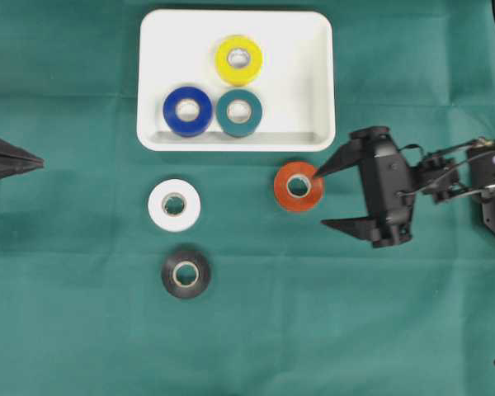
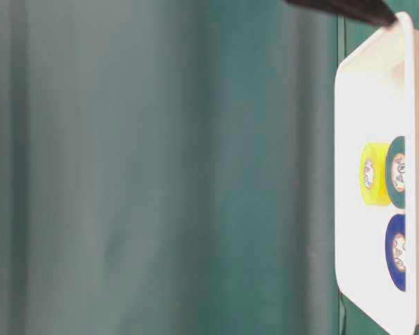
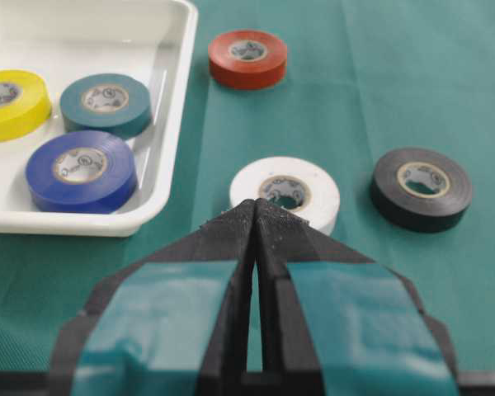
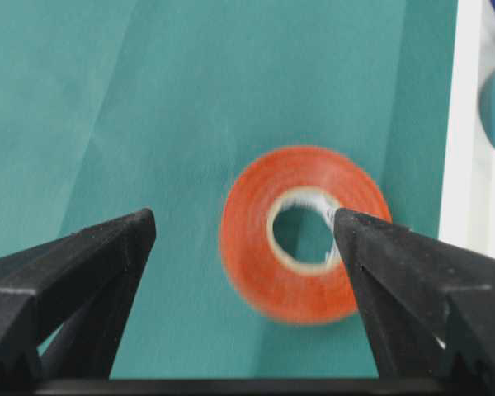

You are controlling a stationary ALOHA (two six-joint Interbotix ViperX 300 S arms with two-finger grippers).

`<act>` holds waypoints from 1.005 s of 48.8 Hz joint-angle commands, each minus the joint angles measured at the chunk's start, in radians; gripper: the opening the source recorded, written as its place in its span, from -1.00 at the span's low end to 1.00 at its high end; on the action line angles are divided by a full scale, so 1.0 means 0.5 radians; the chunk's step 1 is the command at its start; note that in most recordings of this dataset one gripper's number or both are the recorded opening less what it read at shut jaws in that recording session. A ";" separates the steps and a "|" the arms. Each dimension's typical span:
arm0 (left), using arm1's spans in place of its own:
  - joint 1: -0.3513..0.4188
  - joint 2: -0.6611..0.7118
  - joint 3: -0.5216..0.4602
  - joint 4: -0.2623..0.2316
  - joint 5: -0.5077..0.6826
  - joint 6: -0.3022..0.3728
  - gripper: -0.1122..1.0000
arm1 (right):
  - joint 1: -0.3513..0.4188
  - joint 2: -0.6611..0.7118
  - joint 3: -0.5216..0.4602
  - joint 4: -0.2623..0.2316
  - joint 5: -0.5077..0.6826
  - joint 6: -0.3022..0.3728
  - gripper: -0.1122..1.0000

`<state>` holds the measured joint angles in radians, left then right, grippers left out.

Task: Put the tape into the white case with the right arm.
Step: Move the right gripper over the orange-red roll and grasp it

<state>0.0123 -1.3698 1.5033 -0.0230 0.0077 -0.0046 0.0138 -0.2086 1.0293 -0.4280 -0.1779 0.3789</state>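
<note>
Fingers of the right gripper [image 1: 320,198] spread wide, holding nothing; one tip over the right side of the orange tape [image 1: 299,186], the other over bare green cloth [image 1: 355,330]. Orange roll lies flat on the cloth, just outside the white case's [image 1: 313,49] near right corner. Case holds yellow tape [image 1: 238,59], blue tape [image 1: 188,110] and teal tape [image 1: 238,113]. White tape [image 1: 174,205] and black tape [image 1: 186,274] lie on the cloth below the case. Left gripper [image 3: 256,216] at far left, fingers pressed together, pointing toward the white roll
</note>
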 commanded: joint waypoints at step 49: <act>0.003 0.015 -0.025 0.000 -0.009 0.000 -0.79 | 0.077 0.436 -0.469 -0.003 0.638 0.012 0.45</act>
<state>0.0123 -1.3698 1.5033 -0.0230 0.0077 -0.0046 0.0491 0.0169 0.8145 -0.4280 0.1427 0.3835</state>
